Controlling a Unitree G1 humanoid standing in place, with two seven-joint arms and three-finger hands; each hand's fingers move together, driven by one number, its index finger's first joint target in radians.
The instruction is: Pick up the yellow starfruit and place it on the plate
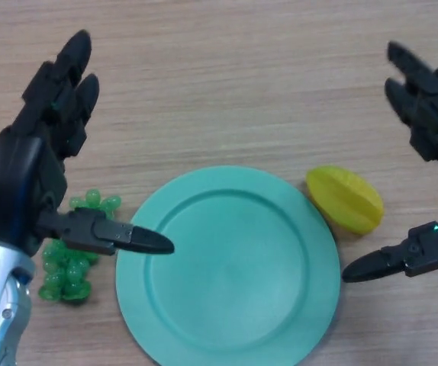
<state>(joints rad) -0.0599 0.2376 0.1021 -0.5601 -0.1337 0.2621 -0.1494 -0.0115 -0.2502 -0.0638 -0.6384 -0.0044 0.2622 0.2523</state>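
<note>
A yellow starfruit lies on the wooden table, touching the right rim of a round green plate. My right hand is open at the right edge, fingers straight, thumb reaching toward the plate's right rim just below the starfruit; it holds nothing. My left hand is open at the left, its thumb lying over the plate's left rim; it holds nothing.
A bunch of green grapes lies left of the plate, partly under my left hand. The wooden table stretches bare behind the plate.
</note>
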